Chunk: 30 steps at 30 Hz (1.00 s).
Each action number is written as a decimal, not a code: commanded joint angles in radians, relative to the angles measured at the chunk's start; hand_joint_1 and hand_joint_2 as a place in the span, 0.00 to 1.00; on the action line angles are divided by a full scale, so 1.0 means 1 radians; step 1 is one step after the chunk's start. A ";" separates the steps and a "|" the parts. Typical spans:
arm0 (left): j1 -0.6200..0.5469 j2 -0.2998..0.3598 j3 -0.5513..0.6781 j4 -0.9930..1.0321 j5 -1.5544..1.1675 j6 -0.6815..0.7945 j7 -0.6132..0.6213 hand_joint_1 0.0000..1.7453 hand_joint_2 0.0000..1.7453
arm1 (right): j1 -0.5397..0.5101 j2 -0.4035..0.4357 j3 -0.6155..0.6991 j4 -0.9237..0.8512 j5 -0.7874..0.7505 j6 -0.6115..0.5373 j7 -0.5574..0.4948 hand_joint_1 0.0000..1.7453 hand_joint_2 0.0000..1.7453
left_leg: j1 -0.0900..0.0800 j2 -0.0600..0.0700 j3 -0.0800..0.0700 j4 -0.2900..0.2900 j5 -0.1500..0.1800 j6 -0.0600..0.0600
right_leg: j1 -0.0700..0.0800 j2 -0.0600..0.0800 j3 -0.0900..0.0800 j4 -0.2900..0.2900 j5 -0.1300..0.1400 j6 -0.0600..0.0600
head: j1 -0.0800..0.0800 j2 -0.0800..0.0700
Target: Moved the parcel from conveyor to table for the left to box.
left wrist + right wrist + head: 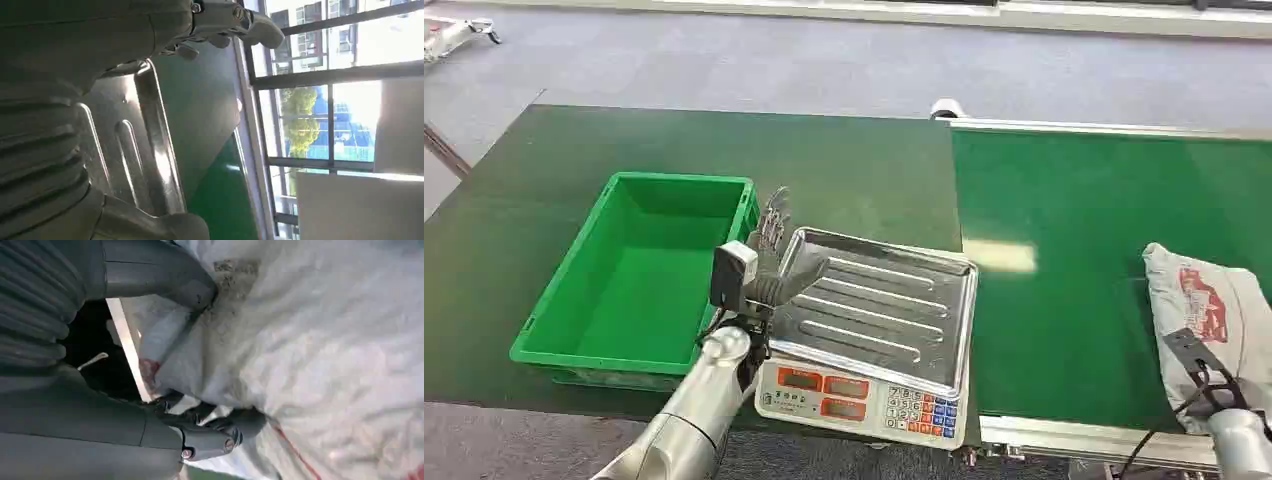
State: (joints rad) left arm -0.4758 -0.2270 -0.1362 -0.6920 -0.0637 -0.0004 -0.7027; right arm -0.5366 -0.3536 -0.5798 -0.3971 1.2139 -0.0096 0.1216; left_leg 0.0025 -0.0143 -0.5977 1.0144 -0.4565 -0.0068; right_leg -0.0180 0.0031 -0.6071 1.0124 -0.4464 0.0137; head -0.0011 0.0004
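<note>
Green conveyor belt (1064, 250) carries the grey parcel (1214, 320) at its near right edge, where my right hand (200, 430) closes its fingers (235, 422) around it for lifting, while my left hand (774, 262) waits spread over the scale tray (894, 300) beside the green box (639, 270).

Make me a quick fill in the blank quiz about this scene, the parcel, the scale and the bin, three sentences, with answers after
1. The grey parcel lies on the green ____, under the right hand.
2. The open left hand is raised between the steel scale tray and the ____ crate.
3. The crate holds ____.

Missing words: conveyor; green; nothing
</note>
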 commanded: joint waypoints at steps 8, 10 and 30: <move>-0.031 0.010 0.042 0.051 -0.010 0.005 0.005 0.00 1.00 | -0.021 0.131 0.080 -0.074 -0.043 -0.104 -0.168 1.00 1.00 | 0.001 0.006 0.002 -0.001 0.000 -0.001 | 0.001 0.004 0.001 -0.001 0.001 -0.001 | 0.000 0.000; -0.026 0.010 0.041 0.043 -0.009 0.003 0.005 0.00 1.00 | -0.016 0.142 0.081 -0.090 -0.060 -0.109 -0.202 1.00 1.00 | 0.001 0.006 0.002 -0.001 0.000 -0.001 | 0.001 0.004 0.000 -0.002 0.001 -0.001 | 0.000 0.000; -0.027 0.002 0.019 0.029 -0.003 -0.004 0.005 0.00 1.00 | 0.198 0.361 0.095 -0.866 -0.605 -0.336 -0.707 1.00 1.00 | 0.000 0.002 0.000 -0.001 0.000 -0.001 | 0.000 0.001 -0.002 0.000 0.000 -0.001 | 0.000 0.000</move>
State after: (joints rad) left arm -0.4708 -0.2274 -0.1293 -0.7000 -0.0717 -0.0004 -0.7031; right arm -0.4607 -0.1541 -0.5386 -0.7754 0.7742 -0.3220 -0.4869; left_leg 0.0027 -0.0157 -0.5987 1.0139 -0.4563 -0.0071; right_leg -0.0177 0.0020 -0.6080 1.0125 -0.4467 0.0135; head -0.0011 0.0004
